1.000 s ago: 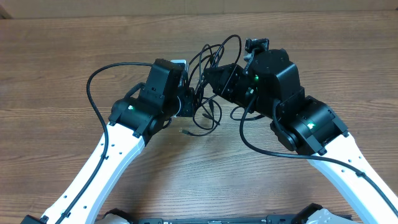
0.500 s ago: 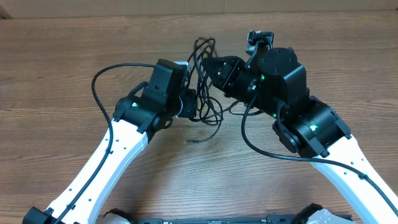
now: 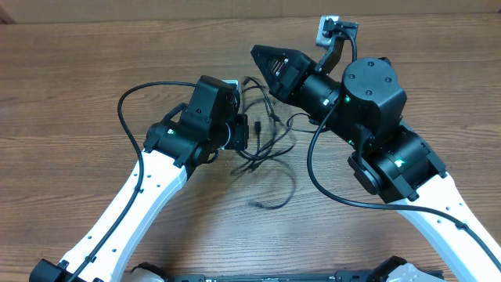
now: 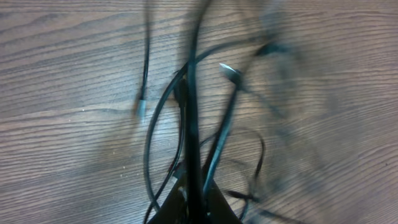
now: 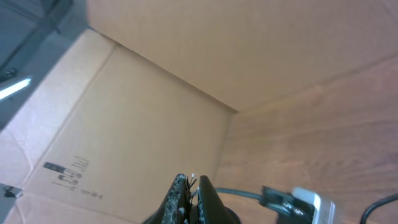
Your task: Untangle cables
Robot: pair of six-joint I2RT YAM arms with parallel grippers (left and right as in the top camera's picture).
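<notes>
I'm clamping the cables (image 4: 191, 124) in my left fingers (image 4: 217, 213) to anchor the tangle, holding my right fingers (image 5: 179, 198) clenched, seemingly empty, aloft.

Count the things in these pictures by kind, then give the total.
White-and-black robot arms: 2 (left, right)
Tangled bunch of thin black cables: 1, strands too knotted to count separately
Brown wooden table: 1
Brown cardboard wall: 1
Total: 5
</notes>
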